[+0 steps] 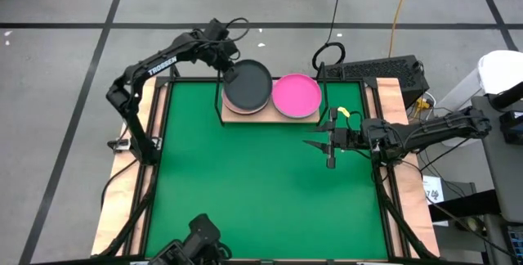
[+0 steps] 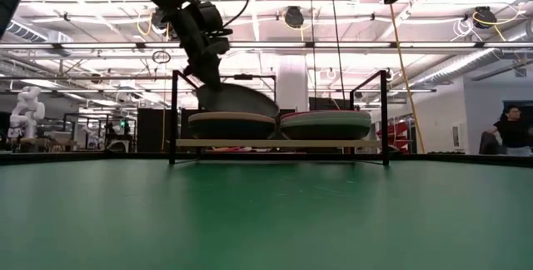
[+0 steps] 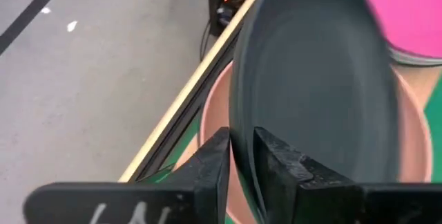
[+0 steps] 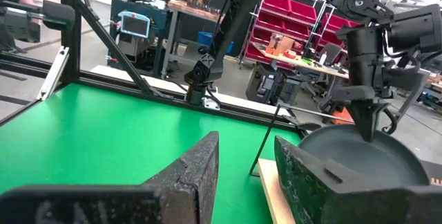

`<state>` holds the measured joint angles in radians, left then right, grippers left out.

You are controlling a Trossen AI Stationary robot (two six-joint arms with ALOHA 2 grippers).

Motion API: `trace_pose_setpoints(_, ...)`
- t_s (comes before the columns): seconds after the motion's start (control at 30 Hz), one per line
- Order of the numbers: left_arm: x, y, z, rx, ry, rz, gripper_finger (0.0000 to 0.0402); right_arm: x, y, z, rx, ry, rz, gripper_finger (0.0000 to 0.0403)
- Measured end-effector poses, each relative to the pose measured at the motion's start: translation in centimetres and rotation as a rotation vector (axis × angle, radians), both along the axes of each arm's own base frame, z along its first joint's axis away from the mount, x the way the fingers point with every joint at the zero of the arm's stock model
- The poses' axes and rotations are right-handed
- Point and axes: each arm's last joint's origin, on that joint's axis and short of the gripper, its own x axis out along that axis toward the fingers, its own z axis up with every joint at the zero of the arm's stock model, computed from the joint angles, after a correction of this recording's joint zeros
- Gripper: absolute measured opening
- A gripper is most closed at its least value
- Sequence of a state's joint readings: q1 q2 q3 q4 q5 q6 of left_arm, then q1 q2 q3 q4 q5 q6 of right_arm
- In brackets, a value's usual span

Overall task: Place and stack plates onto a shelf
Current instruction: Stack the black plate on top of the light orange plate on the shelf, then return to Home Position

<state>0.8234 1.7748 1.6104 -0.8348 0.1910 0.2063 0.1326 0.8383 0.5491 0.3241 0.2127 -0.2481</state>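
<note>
The light-wood shelf [image 1: 313, 119] lies at the far edge of the green mat. A hot pink plate [image 1: 296, 96] tops its right stack [image 2: 325, 124]. The left stack [image 2: 231, 125] has a salmon pink plate [image 3: 217, 106] on top. My left gripper [image 1: 230, 73] is shut on a dark grey plate [image 1: 249, 85] above that left stack. My right gripper [image 1: 321, 146] hovers open over the mat, near of the pink plate and to its right. My left gripper [image 3: 240, 140] pinches the dark grey plate's rim [image 3: 242, 124] between its two fingers, on the plate's far-left side. The fingers come slanting down from above. The plate [image 2: 237, 100] is tilted, its held side raised and its opposite side low over the stack.
Black frame posts [image 2: 173, 116] [image 2: 385, 116] stand at both ends of the shelf. A large black box and cables lie beyond the table's far right corner. A person [image 2: 510, 128] stands far off in the room. The green mat [image 1: 261, 191] spreads toward the near side.
</note>
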Motion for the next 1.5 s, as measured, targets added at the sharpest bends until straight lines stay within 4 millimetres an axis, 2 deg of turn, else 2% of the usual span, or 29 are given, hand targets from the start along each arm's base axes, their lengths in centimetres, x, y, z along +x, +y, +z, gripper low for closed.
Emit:
trace_pose_setpoints(0.37,-0.2,-0.7,-0.4,-0.051,0.060,-0.010,0.0089,0.0,0.0,-0.1,-0.001,0.005,0.000,0.0125)
trace_pose_setpoints(0.67,-0.1,-0.9,-0.4,-0.053,0.063,-0.015,0.0176,0.0,0.0,-0.1,-0.003,0.007,0.000,0.0125)
trace_pose_setpoints(0.77,-0.4,-1.2,0.4,-0.037,0.049,-0.014,0.0193,0.0,0.0,-0.1,-0.003,0.007,0.000,0.0125)
trace_pose_setpoints(0.93,-1.7,-2.5,3.4,0.036,-0.014,-0.012,0.0197,0.0,0.0,-0.1,-0.003,0.007,0.000,0.0125)
trace_pose_setpoints(1.0,-2.6,-3.5,5.3,0.084,-0.056,-0.015,0.0197,0.0,0.0,-0.1,-0.003,0.007,0.000,0.0125)
trace_pose_setpoints(1.1,-4.3,-5.9,8.6,0.166,-0.133,-0.031,0.0189,-0.1,0.0,0.0,-0.002,0.002,-0.002,0.0125)
trace_pose_setpoints(1.23,-6.2,-10.0,12.1,0.255,-0.281,-0.127,0.0139,-1.1,-0.5,0.9,-0.046,-0.046,-0.135,0.0125)
trace_pose_setpoints(1.37,-8.2,-13.9,13.6,0.324,-0.379,-0.188,0.0074,-2.7,-1.2,2.3,-0.104,-0.118,-0.195,0.0123)
trace_pose_setpoints(1.5,-10.1,-17.5,13.4,0.414,-0.538,-0.258,0.0015,-4.8,-1.6,2.9,-0.096,-0.143,-0.150,0.0097)
